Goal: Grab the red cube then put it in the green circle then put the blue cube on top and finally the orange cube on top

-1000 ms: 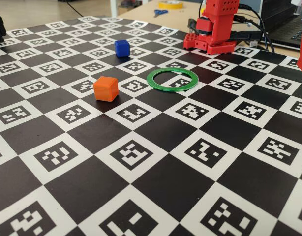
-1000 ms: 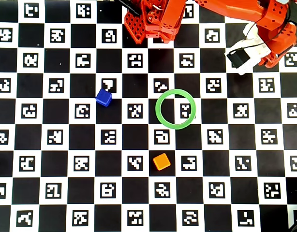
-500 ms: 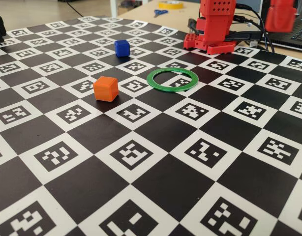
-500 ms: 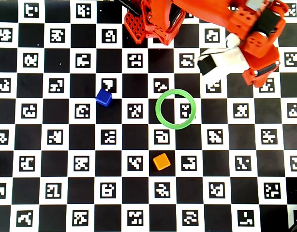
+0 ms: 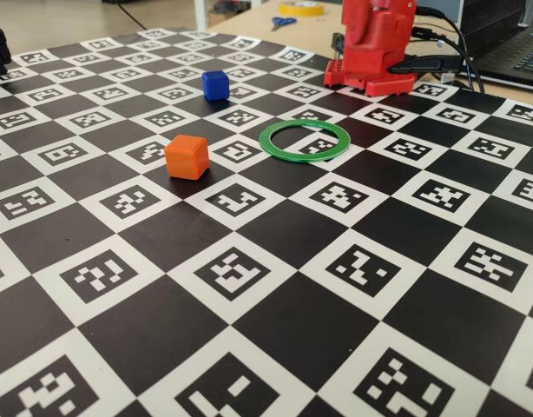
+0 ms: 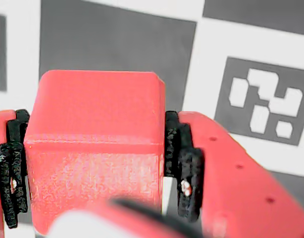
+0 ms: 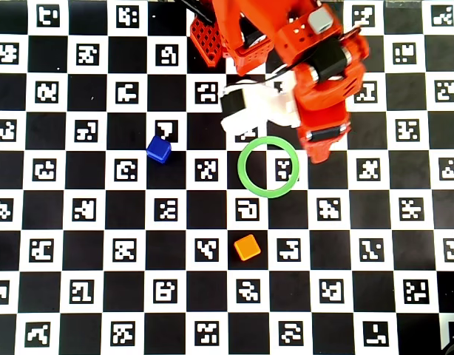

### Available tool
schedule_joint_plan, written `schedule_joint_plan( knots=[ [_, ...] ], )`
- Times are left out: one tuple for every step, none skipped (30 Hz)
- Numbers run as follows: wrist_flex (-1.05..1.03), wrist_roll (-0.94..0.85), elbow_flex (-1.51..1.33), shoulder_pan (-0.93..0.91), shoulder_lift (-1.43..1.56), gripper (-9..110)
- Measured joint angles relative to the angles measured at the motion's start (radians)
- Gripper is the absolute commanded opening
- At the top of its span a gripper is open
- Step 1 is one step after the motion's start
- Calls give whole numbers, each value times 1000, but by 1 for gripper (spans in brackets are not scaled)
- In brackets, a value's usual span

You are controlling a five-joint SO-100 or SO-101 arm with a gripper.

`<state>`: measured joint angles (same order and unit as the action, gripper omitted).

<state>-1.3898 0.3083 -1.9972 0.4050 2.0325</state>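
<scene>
In the wrist view the red cube (image 6: 95, 106) fills the space between the black pads (image 6: 184, 163), and my gripper (image 6: 95, 148) is shut on it above the checkered board. Seen from overhead, my gripper (image 7: 319, 148) hangs just past the upper right rim of the green circle (image 7: 242, 167); the arm hides the red cube there. The blue cube (image 7: 159, 149) lies left of the ring and the orange cube (image 7: 247, 247) below it. The fixed view shows the green circle (image 5: 301, 157), blue cube (image 5: 215, 85) and orange cube (image 5: 187, 156); the gripper is at the top of that frame.
On the table is a black-and-white marker board (image 7: 79, 222). The arm's red base (image 7: 212, 37) stands at the top centre of the overhead view. In the fixed view, scissors (image 5: 282, 22), a yellow tape roll (image 5: 301, 8) and a laptop (image 5: 518, 52) lie beyond the board.
In the overhead view the arm has swung from the top right corner leftward and down, ending beside the ring's upper right rim. The blue and orange cubes and the ring have not moved.
</scene>
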Motion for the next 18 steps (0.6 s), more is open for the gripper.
schedule_joint_plan(
  knots=[
    [9, 3, -14, -15, 5, 15],
    [18, 8, -29, -29, 11, 15],
    [28, 14, -43, -41, 17, 15],
    [35, 17, -58, -54, 23, 15],
    [41, 21, -72, -63, 28, 15],
    [49, 25, -81, -71, 32, 15],
    [57, 29, -95, -78, 37, 15],
    [66, 32, -110, -86, 40, 15],
    [77, 34, -123, -92, 41, 15],
    [87, 35, -137, -100, 41, 15],
    [101, 35, -149, -106, 41, 15],
    [115, 35, -161, -112, 41, 15],
    [130, 35, -178, -118, 41, 15],
    [144, 35, -193, -123, 41, 15],
    [160, 35, -206, -126, 41, 15],
    [175, 35, -222, -129, 41, 15],
    [187, 35, -236, -132, 41, 15],
    [202, 34, -250, -132, 41, 15]
  ],
)
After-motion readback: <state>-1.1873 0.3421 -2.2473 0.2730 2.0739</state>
